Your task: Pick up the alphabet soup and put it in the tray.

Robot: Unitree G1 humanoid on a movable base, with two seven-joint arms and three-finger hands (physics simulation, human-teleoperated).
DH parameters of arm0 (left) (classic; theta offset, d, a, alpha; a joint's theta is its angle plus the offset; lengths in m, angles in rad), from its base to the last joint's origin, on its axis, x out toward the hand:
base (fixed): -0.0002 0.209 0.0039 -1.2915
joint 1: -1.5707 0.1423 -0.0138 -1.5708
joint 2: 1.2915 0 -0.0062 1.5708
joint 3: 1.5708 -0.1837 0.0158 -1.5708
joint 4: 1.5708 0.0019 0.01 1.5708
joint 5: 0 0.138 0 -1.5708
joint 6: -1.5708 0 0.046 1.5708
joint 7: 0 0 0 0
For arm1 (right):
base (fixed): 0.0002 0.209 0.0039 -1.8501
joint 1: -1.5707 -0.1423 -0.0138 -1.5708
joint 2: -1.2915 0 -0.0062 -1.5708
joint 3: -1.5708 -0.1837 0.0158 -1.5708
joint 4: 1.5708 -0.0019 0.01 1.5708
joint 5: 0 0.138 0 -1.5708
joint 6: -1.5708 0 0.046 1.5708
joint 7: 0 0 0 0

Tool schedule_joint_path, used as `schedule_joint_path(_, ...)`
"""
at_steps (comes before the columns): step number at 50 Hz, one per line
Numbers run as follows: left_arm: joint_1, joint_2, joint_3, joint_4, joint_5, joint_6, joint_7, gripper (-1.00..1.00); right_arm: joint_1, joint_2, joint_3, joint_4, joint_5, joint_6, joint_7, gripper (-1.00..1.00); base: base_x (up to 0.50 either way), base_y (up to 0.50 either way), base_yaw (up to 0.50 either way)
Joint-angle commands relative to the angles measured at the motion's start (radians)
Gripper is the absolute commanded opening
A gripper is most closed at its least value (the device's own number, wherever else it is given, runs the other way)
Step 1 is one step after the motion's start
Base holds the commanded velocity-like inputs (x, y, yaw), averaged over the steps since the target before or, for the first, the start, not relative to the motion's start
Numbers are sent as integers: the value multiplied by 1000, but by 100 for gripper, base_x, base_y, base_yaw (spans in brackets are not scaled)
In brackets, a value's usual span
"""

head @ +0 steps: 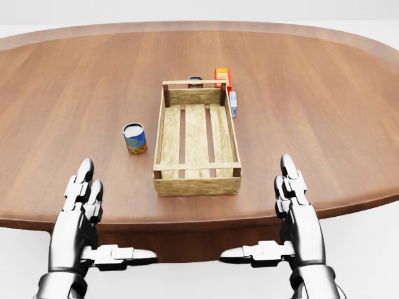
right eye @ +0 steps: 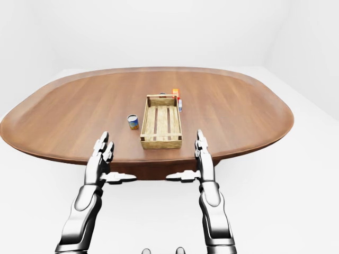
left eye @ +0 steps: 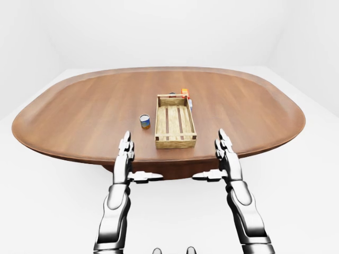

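Head view: table (head: 312, 112) carried all items | tray (head: 197, 140) sat mid-table, nothing in it | soup can (head: 134, 138) stood upright just left of tray, untouched | left hand (head: 84, 193) and right hand (head: 292, 190) splayed, grasping nothing, near table's bottom edge | task not started.

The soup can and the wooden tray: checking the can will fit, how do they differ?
The soup can is a small upright cylinder with a blue and orange label; the wooden tray is a long slatted rectangle, much larger. The can is closed on top; the tray is open and holds nothing. Both rest on the table.
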Motion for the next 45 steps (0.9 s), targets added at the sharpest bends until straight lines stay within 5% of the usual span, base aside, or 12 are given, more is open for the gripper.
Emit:
schedule_joint_path(1, 51, 16, 42, -146, -51, 62, -61, 100, 63, -9, -15, -134, 1, 37, 43, 100, 0, 0, 0)
schedule_joint_path(10, 87, 9, 36, -216, -44, 62, -70, 100, 95, -2, 3, -202, -16, 57, 48, 100, 0, 0, 0)
schedule_joint_path(11, 94, 5, 37, -166, -43, 33, -77, 100, 102, -2, 3, -214, -16, 61, 50, 100, 0, 0, 0)
schedule_joint_path(13, 107, 6, 44, -172, -53, 19, -85, 100, 120, -3, 0, -251, -15, 70, 52, 100, 0, 0, 0)
schedule_joint_path(24, 153, 4, 80, -287, -84, 62, -104, 100, 193, 1, -43, -391, 10, 77, 73, 100, 0, 0, 0)
schedule_joint_path(45, 212, -15, 158, -459, -127, 62, -150, 100, 247, 15, -52, -499, 6, 77, 81, 100, 0, 0, 0)
